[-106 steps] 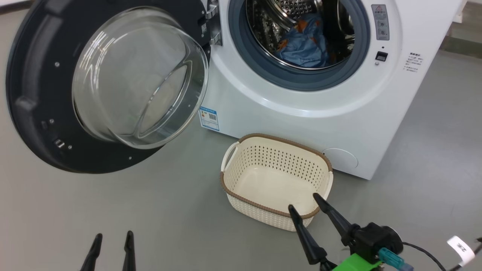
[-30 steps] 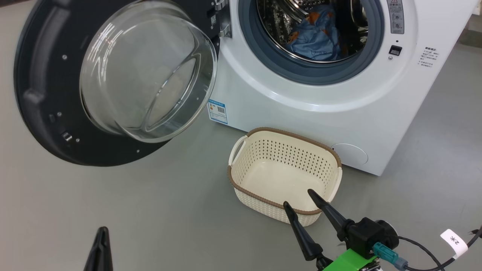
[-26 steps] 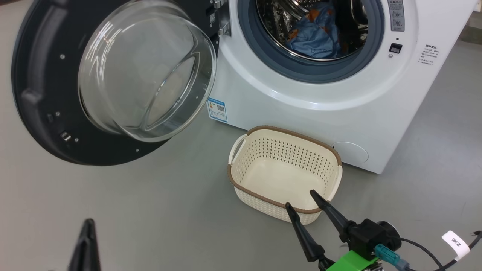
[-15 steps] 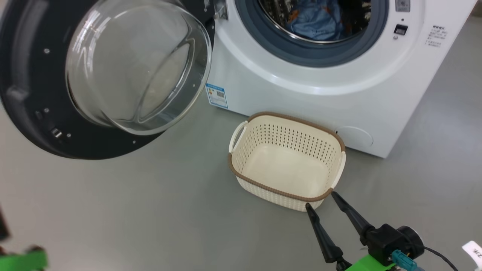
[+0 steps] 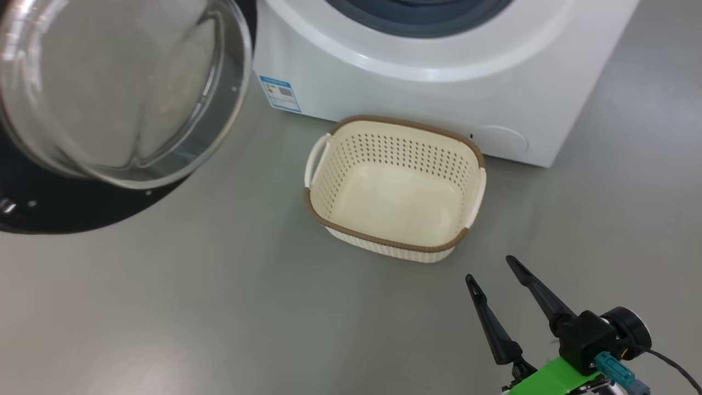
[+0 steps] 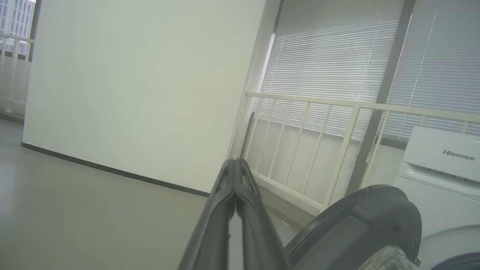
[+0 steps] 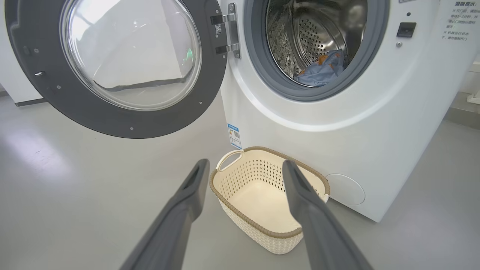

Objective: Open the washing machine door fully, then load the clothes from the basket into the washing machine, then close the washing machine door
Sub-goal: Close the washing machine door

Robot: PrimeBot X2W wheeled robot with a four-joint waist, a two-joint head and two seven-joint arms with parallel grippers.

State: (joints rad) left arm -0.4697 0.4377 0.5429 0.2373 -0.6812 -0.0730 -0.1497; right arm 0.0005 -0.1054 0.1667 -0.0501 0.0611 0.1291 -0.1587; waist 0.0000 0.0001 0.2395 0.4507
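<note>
Backed off the basket (image 5: 395, 203), right fingers (image 5: 490, 319) stand apart; left fingers (image 6: 215, 225) touch; right wrist view shows clothes (image 7: 322, 69) in the drum (image 7: 318, 33).

The head view's top edge cuts the washing machine (image 5: 417, 82) at the lower arc of its gasket (image 5: 417, 13); top and left edges cut the washing machine door (image 5: 109, 93). Print on the label sticker (image 5: 279, 93) is too small to read (right wrist view likewise), and there the gasket hides part of the clothes (image 7: 322, 69).
</note>
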